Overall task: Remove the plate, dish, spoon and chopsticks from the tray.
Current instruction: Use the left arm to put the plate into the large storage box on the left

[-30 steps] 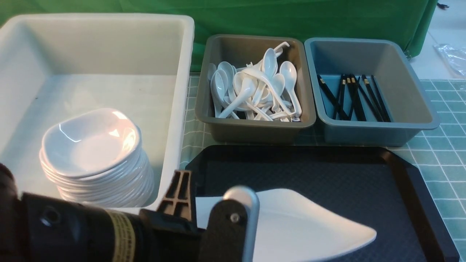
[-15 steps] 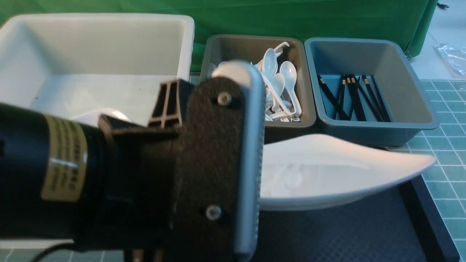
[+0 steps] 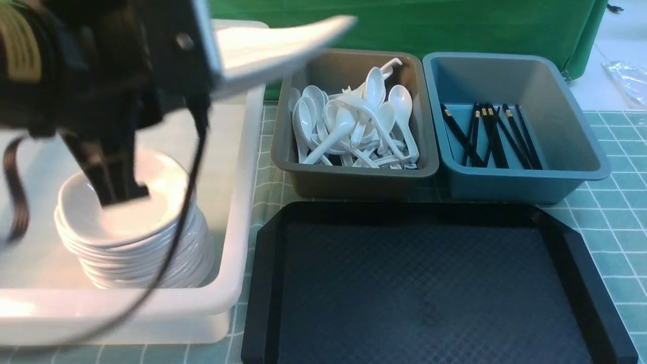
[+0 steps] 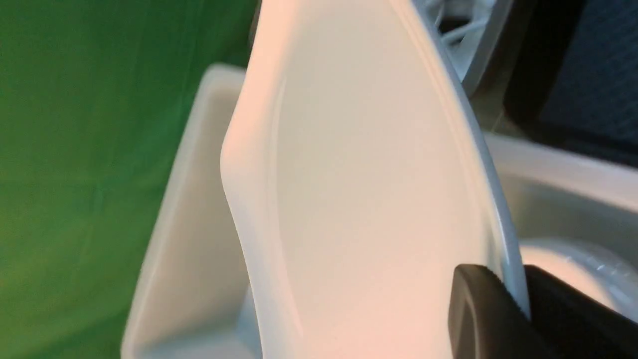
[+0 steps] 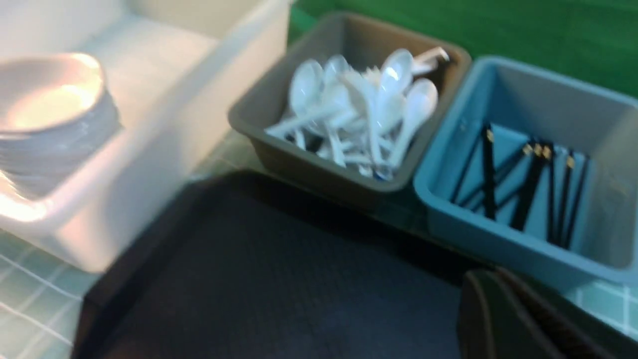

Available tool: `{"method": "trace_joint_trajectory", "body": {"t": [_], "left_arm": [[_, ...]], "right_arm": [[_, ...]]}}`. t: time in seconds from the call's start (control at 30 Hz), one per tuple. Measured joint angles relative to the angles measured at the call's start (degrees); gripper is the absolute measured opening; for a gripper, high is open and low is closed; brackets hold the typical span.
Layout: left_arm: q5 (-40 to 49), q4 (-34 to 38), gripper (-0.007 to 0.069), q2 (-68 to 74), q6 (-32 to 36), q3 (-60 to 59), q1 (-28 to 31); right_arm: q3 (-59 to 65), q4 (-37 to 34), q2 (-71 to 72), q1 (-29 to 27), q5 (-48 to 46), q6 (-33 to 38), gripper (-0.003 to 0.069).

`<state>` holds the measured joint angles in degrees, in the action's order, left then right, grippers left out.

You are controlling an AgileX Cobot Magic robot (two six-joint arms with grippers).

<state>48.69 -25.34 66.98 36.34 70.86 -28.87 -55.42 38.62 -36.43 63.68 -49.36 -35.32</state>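
Between the clenched fingers of the left claw (image 4: 516,286), the large white square plate (image 3: 275,43) hangs tilted, pinched by its rim, high above the white tub (image 3: 237,283). Under the claw, inside that tub, stands a stack of small white dishes (image 3: 151,253). To the claw's right sit a grey-brown bin (image 3: 354,182) heaped with white soup spoons (image 3: 354,126), then a blue-grey bin (image 3: 525,187) holding black chopsticks (image 3: 485,136). The black tray (image 3: 429,283) lies below and right of the claw. The left arm (image 3: 76,60) and its cable (image 3: 180,227) hide part of the dishes in the front view. The right claw (image 5: 498,319) is pinched shut near the tray.
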Motion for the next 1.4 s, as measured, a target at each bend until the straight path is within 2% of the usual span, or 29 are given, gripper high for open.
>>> {"method": "trace_joint_trajectory", "body": {"t": [0.1,0.2,0.43,0.67,0.83,1.07,1.1,1.13,1.2,1.4], "left_arm": [[-5.07,0.80,0.0033,6.10,1.22,0.00,10.85],[-9.85,0.61,0.0033,11.47,1.96,0.05,17.10],[-14.63,0.18,0.0033,19.95,0.25,0.04,21.27],[-17.98,-4.76,0.0033,26.46,-9.24,0.04,23.77],[-20.82,-5.60,0.0046,29.76,-11.13,0.11,24.30],[-22.58,-6.08,0.0150,30.96,-11.19,0.18,24.35],[-22.94,-6.04,0.0202,30.96,-11.19,0.18,24.35],[-23.01,-5.85,0.0208,30.96,-11.19,0.18,24.35],[-23.07,-4.31,0.0274,30.96,-11.19,0.18,24.40],[-23.20,1.03,0.0391,29.85,-10.22,0.20,24.40]], "right_arm": [[0.00,-1.73,0.00,0.00,0.13,1.63,0.0021],[0.00,-4.26,0.00,0.00,0.17,3.85,0.0021],[0.00,-8.11,0.00,0.00,0.53,6.57,0.0021],[0.00,-10.89,0.00,0.00,0.59,6.95,0.0021],[0.90,-11.88,0.00,0.00,1.21,7.19,0.0021],[2.56,-14.74,-0.05,0.00,1.57,7.31,0.0021],[2.57,-15.45,-0.05,0.00,1.64,7.31,0.0021],[2.57,-15.50,-0.05,0.00,1.64,7.31,0.0021],[2.57,-15.86,-0.05,0.00,1.70,7.31,0.0021],[2.57,-16.21,-0.05,0.00,1.83,7.31,0.0021]]}}
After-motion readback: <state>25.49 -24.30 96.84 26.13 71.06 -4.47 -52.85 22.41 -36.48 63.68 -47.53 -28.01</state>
